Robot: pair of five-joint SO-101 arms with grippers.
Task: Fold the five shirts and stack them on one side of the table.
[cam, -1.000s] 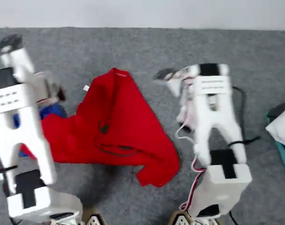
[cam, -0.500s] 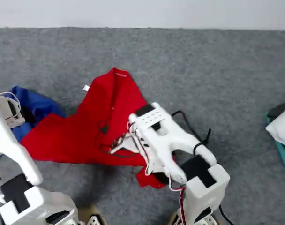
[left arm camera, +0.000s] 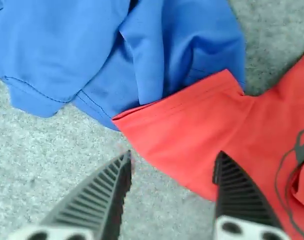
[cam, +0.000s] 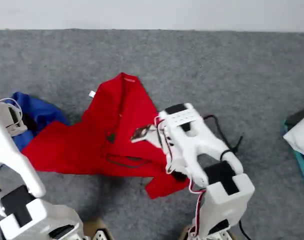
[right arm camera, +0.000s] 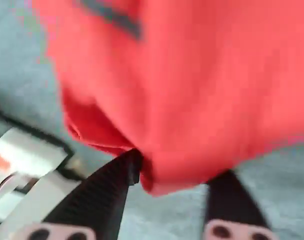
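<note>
The left jaws stand released, spread wide above the grey worktop (left arm camera: 37,155), with the hem of a red sleeve lying between their tips. The right jaws are also released, parted on either side of a bunched lower edge of the red shirt (right arm camera: 192,75); the cloth sits between them, but they are not clenched on it.

The worktop (cam: 242,60) is a grey felt-like surface. A broad stretch of it runs along the far edge, and another lies between the red shirt and the right edge.

The red shirt (cam: 122,120) lies crumpled at the middle, collar towards the far side, one sleeve stretched to the left. The right arm (cam: 192,145) leans over its near right part.

The blue shirt (cam: 39,112) is heaped near the left edge, beside the left arm (cam: 12,155). The red sleeve's hem (left arm camera: 182,100) overlaps the blue cloth (left arm camera: 117,45).

A pile of white and teal cloth (cam: 302,137) sits at the right edge, well apart from the red shirt.

A small white tag (cam: 92,94) lies by the red collar.
</note>
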